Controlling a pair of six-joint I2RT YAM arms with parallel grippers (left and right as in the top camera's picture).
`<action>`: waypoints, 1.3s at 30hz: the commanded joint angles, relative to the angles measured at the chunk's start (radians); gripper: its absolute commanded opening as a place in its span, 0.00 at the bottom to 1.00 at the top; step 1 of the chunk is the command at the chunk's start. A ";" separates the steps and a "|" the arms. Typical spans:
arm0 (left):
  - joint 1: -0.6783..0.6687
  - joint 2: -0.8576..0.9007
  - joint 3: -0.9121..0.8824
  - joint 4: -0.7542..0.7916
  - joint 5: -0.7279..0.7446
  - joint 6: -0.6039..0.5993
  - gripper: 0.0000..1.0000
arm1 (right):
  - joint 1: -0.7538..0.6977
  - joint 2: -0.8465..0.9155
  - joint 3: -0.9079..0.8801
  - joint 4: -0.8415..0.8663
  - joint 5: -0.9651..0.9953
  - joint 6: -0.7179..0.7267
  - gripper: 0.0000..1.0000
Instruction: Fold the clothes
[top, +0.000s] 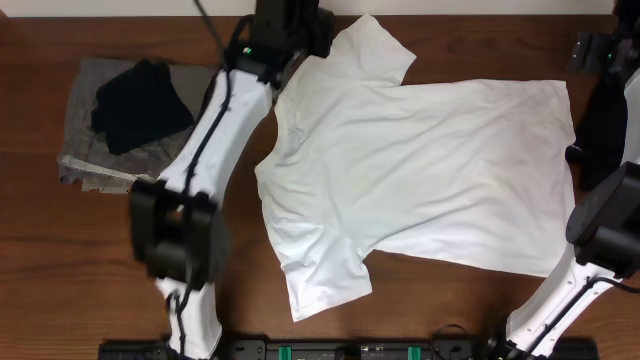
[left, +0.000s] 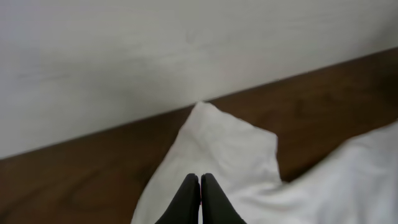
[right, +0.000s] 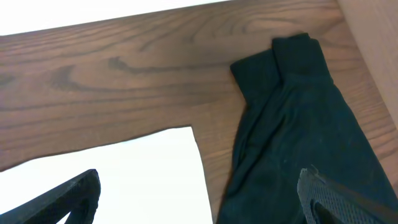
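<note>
Over the far sleeve (left: 217, 149), the left jaws sit pressed together, tips touching; whether cloth is caught between them cannot be told. The right jaws stand spread wide above a hem corner (right: 161, 162) of the white T-shirt (top: 420, 170), which lies flat across the bench (top: 60, 250). Just beside that corner lies a dark garment (right: 292, 124); a grey-and-black pile (top: 110, 130) sits beyond the left arm (top: 215, 130).
</note>
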 joint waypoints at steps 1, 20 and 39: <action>0.005 0.143 0.082 0.050 -0.001 -0.002 0.06 | -0.002 0.000 0.006 -0.002 0.011 0.015 0.99; 0.006 0.513 0.119 0.495 0.021 -0.089 0.06 | -0.002 0.000 0.005 -0.002 0.011 0.015 0.99; 0.093 0.605 0.118 0.418 0.112 -0.092 0.06 | -0.002 0.000 0.005 -0.002 0.011 0.015 0.99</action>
